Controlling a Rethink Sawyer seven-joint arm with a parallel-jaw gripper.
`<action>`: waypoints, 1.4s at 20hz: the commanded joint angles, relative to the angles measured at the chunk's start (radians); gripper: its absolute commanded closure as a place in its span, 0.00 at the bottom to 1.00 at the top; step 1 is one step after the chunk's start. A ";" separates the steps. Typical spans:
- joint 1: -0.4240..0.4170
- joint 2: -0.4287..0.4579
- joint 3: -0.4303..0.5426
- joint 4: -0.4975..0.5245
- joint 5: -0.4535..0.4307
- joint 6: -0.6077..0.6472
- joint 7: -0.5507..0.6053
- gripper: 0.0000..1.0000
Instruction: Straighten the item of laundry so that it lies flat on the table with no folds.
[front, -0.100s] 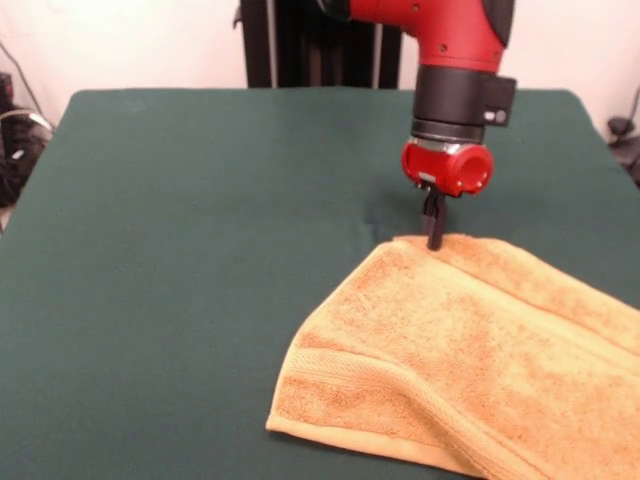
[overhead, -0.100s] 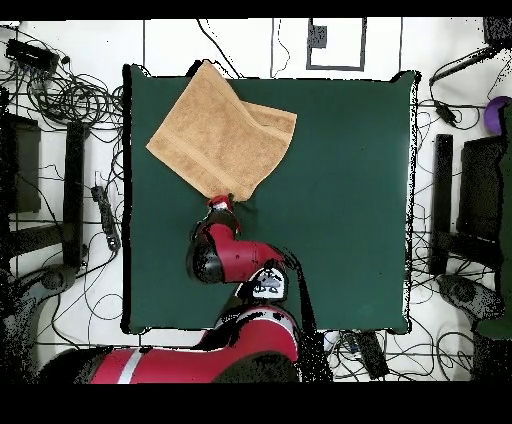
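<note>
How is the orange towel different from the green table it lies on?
The towel is golden-orange and fluffy; the table is dark green and smooth. The towel is far smaller and covers only one corner area of the table. The towel is folded over itself, while the table's cloth lies flat. Both are cloth-covered and four-sided.

Legible text, labels, brands, numbers, signs: none found in either view. Towel (front, -0.100s: 480, 350): plain terry and woven band, no readable marking. Tabletop (front, -0.100s: 200, 250): unmarked green cloth. Robot arm (front, -0.100s: 450, 40): red and black housing, no lettering that can be read.
</note>
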 joint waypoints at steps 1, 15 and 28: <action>-0.115 0.255 -0.050 0.089 -0.015 -0.025 0.069 1.00; -0.139 0.306 -0.043 0.045 -0.015 -0.069 0.028 0.00; -0.171 0.297 -0.019 0.038 -0.050 -0.056 0.014 0.00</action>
